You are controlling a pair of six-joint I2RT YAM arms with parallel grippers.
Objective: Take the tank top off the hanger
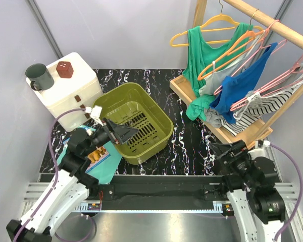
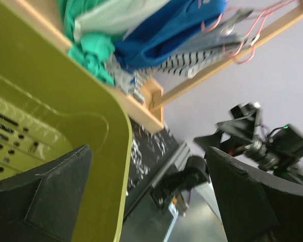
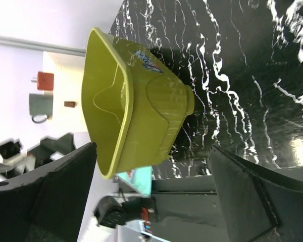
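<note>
Several tank tops hang on a wooden rack (image 1: 272,22) at the back right: a green one (image 1: 202,55) on a yellow hanger (image 1: 212,22), a grey one (image 1: 219,78) on an orange hanger (image 1: 232,48), then a blue one (image 1: 240,83) and a striped one (image 1: 265,103) on pink hangers (image 1: 272,83). My left gripper (image 1: 122,132) is open above the olive basket, far from the rack. In its wrist view the left gripper (image 2: 149,171) holds nothing, and the blue top (image 2: 161,30) shows beyond. My right gripper (image 1: 219,150) is open and empty, in front of the rack base; in its wrist view the right gripper (image 3: 151,166) faces the basket.
An olive plastic basket (image 1: 156,118) sits mid-table. A white box (image 1: 70,93) at the back left carries a dark mug (image 1: 39,75) and a red-brown block (image 1: 64,69). A teal packet (image 1: 101,164) lies under the left arm. The rack's wooden base (image 1: 181,89) rests on the black marbled table.
</note>
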